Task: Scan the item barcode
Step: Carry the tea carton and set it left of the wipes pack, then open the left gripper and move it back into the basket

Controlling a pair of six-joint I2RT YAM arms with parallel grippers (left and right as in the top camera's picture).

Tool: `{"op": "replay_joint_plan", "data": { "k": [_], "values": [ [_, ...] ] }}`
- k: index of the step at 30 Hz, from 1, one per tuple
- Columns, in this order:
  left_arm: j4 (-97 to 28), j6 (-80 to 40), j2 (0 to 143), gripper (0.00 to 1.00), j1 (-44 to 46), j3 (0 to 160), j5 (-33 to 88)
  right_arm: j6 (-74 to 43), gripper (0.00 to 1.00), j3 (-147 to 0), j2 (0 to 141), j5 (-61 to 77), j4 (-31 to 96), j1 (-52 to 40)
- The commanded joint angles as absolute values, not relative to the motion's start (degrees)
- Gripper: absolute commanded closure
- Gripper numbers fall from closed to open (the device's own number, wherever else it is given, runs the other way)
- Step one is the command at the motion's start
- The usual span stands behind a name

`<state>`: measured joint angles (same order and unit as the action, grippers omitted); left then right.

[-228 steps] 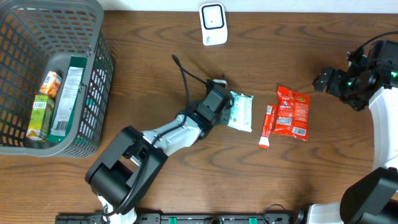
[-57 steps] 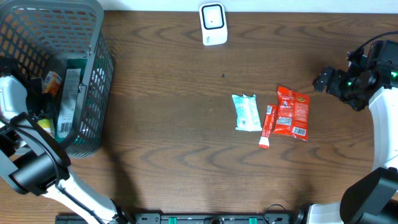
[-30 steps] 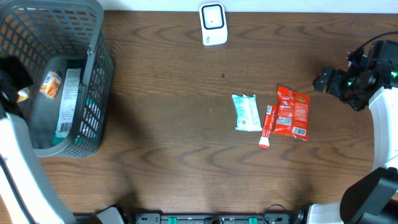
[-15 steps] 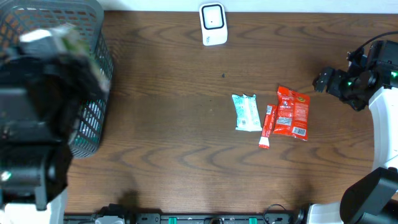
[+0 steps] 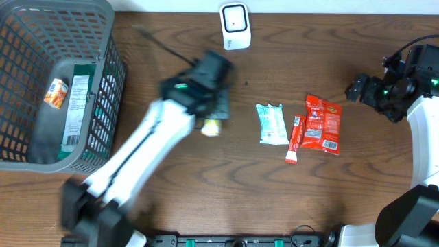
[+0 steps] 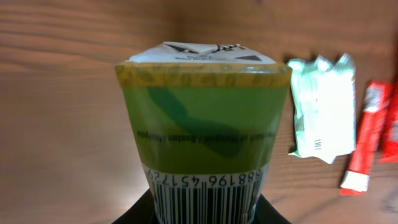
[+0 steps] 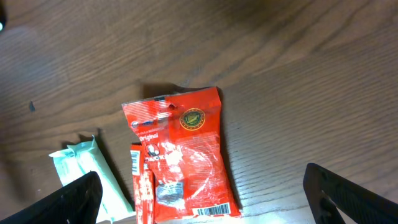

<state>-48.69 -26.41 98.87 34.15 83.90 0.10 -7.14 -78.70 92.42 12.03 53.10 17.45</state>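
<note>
Over table (image 5: 171,199), left tool (image 5: 213,116) gripping green carton (image 6: 202,118)

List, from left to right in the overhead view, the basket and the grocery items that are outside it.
grey basket → green carton → pale green packet → thin red stick → red packet
</note>
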Motion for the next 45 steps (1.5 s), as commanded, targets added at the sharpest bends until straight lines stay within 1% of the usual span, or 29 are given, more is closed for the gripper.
{"op": "replay_joint_plan", "data": {
  "k": [1,5,9,11,12,14,15,16,26,28,32,33,34,39,41,43,44,45],
  "values": [
    [-45.3,-27.8,105.4,0.70,37.5,84.4,2.5,-6.6,0.01,-79.3,92.6,12.3,53.2,17.8],
    [-40.2,-27.8,111.7,0.71,38.5,84.4,7.0,-6.6,0.01,-79.3,92.6,12.3,53.2,17.8],
    [-38.2,-28.4,114.4,0.71,38.6,84.4,7.6,-6.6,0.01,-79.3,92.6,12.3,53.2,17.8],
    [-38.2,-28.4,114.9,0.64,38.6,84.4,7.6,-6.6,0.01,-79.3,92.6,12.3,53.2,17.8],
    [-38.2,-28.3,114.9,0.58,38.6,84.4,7.6,-6.6,0.01,-79.3,92.6,12.3,53.2,17.8],
    [-38.2,-28.3,114.9,0.51,38.6,84.4,7.6,-6.6,0.01,-79.3,92.6,12.3,53.2,17.8],
    [-38.2,-28.2,114.9,0.45,38.6,84.4,7.6,-6.6,0.01,-79.3,92.6,12.3,53.2,17.8],
    [-38.2,-28.2,114.9,0.41,38.6,84.4,7.6,-6.6,0.01,-79.3,92.6,12.3,53.2,17.8],
    [-38.5,-26.4,110.2,0.39,38.4,87.5,6.9,-6.6,0.01,-79.3,92.6,12.3,53.2,17.8],
    [-38.5,-25.6,108.3,0.41,38.4,88.1,6.9,-6.6,0.01,-79.3,92.6,12.3,53.2,17.8],
    [-41.0,-20.7,104.0,0.41,36.6,91.2,6.4,-6.6,0.01,-79.3,92.6,12.3,53.2,17.8],
    [-43.4,-19.9,103.2,0.41,35.5,93.2,5.6,-6.6,0.01,-79.3,92.6,12.3,53.2,17.8],
    [-49.1,-18.1,101.8,0.41,32.6,98.4,4.1,-6.6,0.01,-79.3,92.6,12.3,53.2,17.8],
    [-63.4,-12.6,100.4,0.41,20.9,114.2,1.7,-6.6,0.01,-79.3,92.6,12.3,53.2,17.8],
    [-66.9,-10.5,100.3,0.40,13.4,119.8,0.4,-6.6,0.01,-79.3,92.6,12.3,53.2,17.8],
    [-67.6,-9.0,100.2,0.40,7.2,122.0,0.4,-6.6,0.01,-79.3,92.6,12.3,53.2,17.8],
    [-67.6,-8.7,100.2,0.39,2.3,122.6,0.4,-6.6,0.01,-79.3,92.6,12.3,53.2,17.8],
    [-67.5,-8.5,100.2,0.37,-0.8,122.6,0.4,-6.6,0.01,-79.3,92.6,12.3,53.2,17.8]
  ]
}}
